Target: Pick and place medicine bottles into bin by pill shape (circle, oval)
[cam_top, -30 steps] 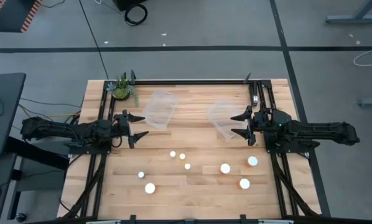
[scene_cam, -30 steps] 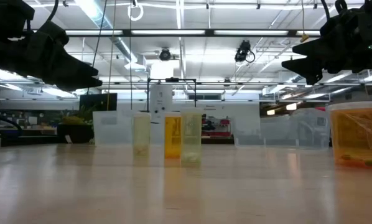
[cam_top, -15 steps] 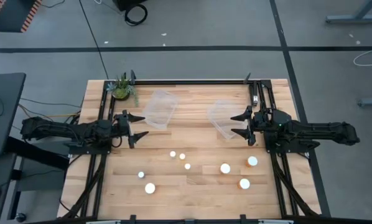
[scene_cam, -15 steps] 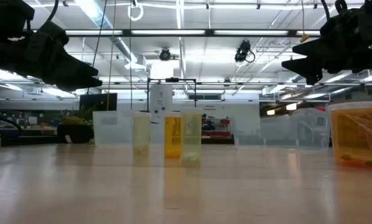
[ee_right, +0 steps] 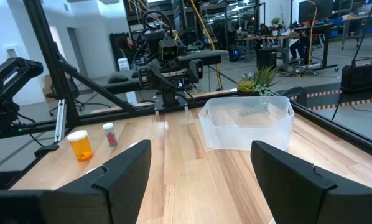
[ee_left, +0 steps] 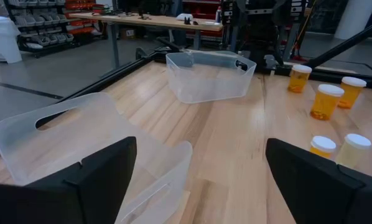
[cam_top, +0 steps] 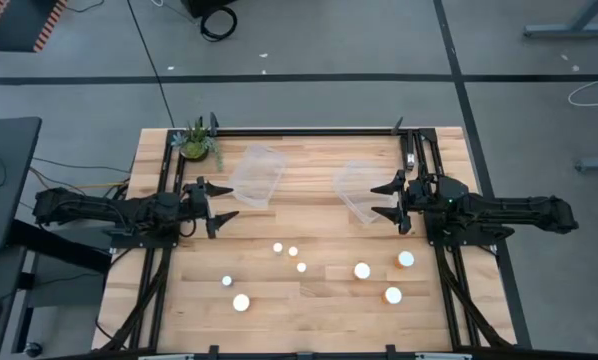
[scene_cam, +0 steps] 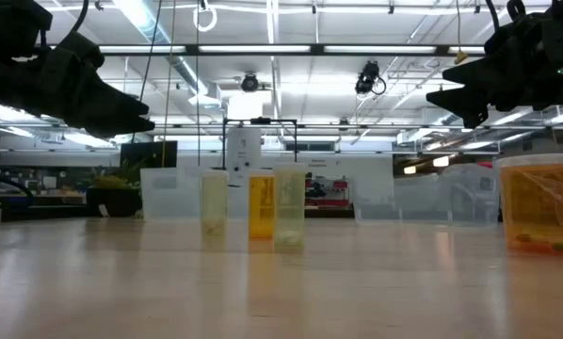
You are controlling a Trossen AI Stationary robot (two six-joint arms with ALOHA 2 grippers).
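Wooden table [cam_top: 309,310]: we see pale butcher-block planks under both arms, with a dark frame along the edges
Left bin [cam_top: 256,175]: clear plastic, lying just ahead of our left jaws and slightly to the far side of them; the left wrist view shows it close in front of the fingers
Right bin [cam_top: 354,192]: clear plastic, directly in front of our right jaws, near their tips
Left gripper [cam_top: 215,201]: we hold it above the table with the jaws spread wide and nothing between them
Right gripper [cam_top: 388,200]: we hold it raised, facing the left gripper across the table, jaws released and holding nothing
Potted plant [cam_top: 195,141]: small and green, at the far corner behind the left jaws, beyond the left bin
Medicine bottles [cam_top: 362,270]: eight white caps stand upright on the near half of the table, all clear of both pairs of jaws; three sit below and nearer than the right jaws, three small ones lie between the two grippers, and two [cam_top: 241,302] stand nearer than the left jaws
Bottle bodies: in the low view we see orange and pale translucent ones [scene_cam: 261,205] grouped mid-table
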